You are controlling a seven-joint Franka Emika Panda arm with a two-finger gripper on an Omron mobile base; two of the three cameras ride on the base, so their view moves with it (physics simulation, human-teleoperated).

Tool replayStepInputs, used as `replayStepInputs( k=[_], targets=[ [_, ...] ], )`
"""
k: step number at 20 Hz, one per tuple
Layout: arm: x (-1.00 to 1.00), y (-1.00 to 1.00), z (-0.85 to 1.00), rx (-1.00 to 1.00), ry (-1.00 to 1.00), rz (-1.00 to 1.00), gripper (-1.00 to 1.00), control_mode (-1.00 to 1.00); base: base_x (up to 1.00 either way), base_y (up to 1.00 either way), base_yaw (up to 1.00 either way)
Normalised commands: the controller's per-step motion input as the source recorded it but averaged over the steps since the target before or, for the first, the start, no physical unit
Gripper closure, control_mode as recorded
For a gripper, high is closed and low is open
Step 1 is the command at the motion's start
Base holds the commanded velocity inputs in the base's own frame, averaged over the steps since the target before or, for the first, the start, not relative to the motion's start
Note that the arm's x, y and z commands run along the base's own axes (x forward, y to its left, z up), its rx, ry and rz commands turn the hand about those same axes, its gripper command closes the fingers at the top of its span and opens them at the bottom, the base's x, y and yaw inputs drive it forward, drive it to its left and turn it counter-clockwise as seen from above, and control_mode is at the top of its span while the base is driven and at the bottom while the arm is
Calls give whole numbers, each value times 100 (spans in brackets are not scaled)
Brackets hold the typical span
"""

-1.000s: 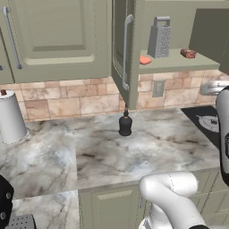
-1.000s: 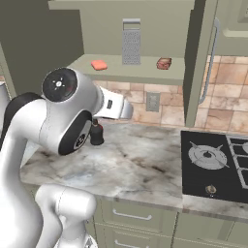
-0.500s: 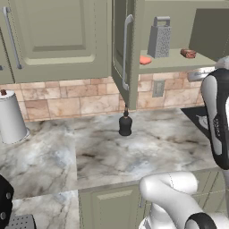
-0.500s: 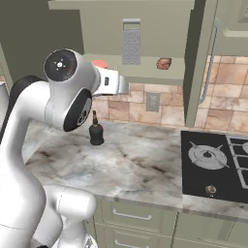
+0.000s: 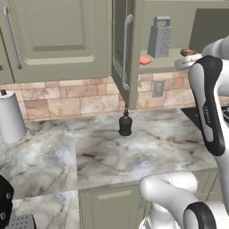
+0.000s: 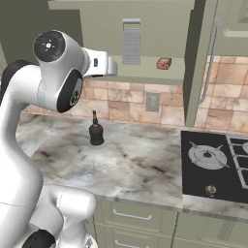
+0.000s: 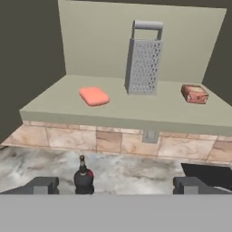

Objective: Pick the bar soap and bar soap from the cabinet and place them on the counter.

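While the gripper [image 7: 116,185] hangs spread wide and empty before the cabinet [image 7: 136,113], a careless reach for the salmon-orange bar soap [image 7: 94,96] could topple the grater [image 7: 143,63] just beside it.

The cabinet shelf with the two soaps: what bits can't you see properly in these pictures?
- Salmon-orange bar soap: in the left base view the open cabinet door covers at most a small part of it.
- Dark red-brown bar soap: in the left base view the white arm hides part of it; any print is too small to read.
- Grater: its back face is turned away.
- Black bottle: bottom cut off in the hand view.
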Motion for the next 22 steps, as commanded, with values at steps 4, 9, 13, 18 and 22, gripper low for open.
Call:
replayStepInputs(
  k=[4,9,13,18,22],
  targets=[
    [4,34,3,-1,-5,3,-100,-100,0,0,0],
    [2,2,0,0,0,0,-100,-100,0,0,0],
    [20,11,0,2,0,0,-100,-100,0,0,0],
    [44,21,0,0,2,0,-100,-100,0,0,0],
    [44,17,0,-2,8,3,-100,-100,0,0,0]
  ],
)
